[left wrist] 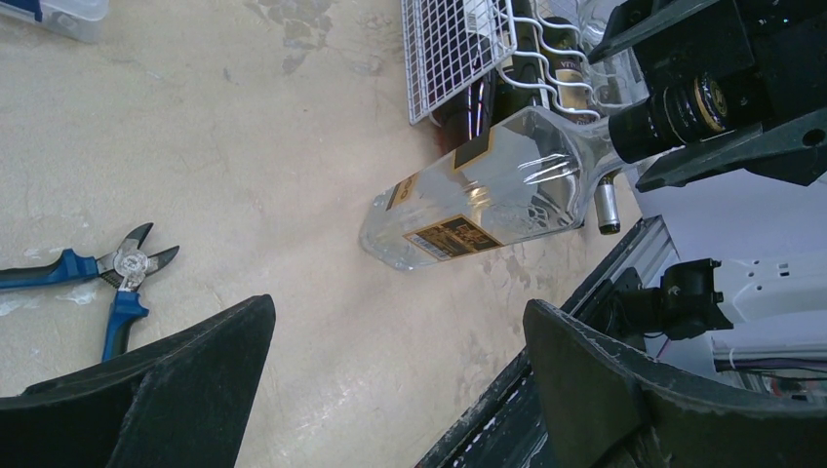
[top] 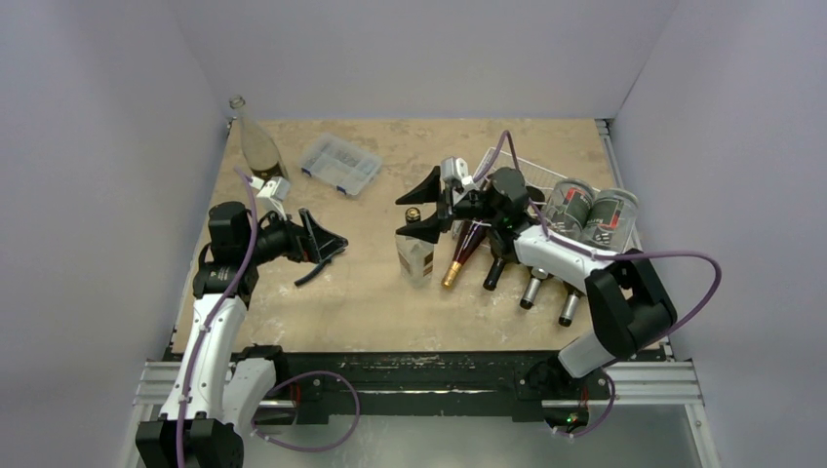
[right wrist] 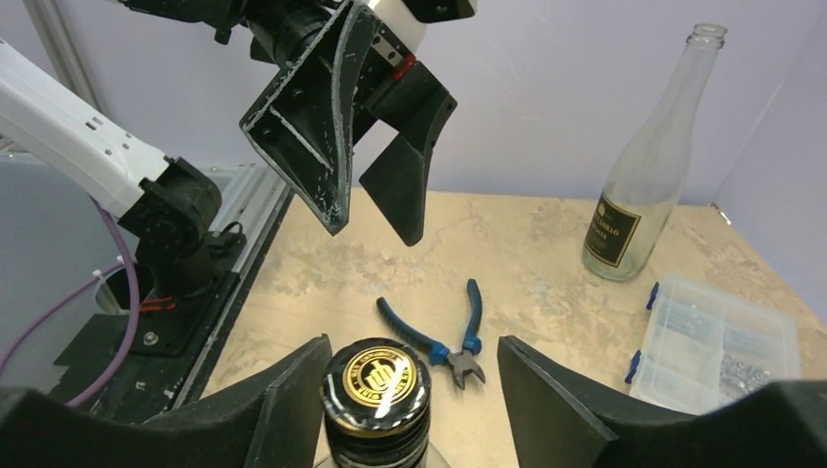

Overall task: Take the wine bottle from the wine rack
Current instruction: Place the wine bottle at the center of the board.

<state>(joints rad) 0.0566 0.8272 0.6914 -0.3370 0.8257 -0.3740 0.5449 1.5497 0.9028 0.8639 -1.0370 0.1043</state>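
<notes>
Just left of the wine rack (left wrist: 453,49), the clear square wine bottle (top: 414,255) was seen upright on the table (top: 371,302), its black cap (right wrist: 376,382) flanked by the partly parted right gripper (top: 421,210), while farther left the left gripper (left wrist: 397,322) was spread wide, holding nothing.

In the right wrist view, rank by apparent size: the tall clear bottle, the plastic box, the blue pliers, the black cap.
1. tall clear bottle
2. plastic box
3. blue pliers and black cap look alike; the cap is nearest the camera, so unranked.
</notes>
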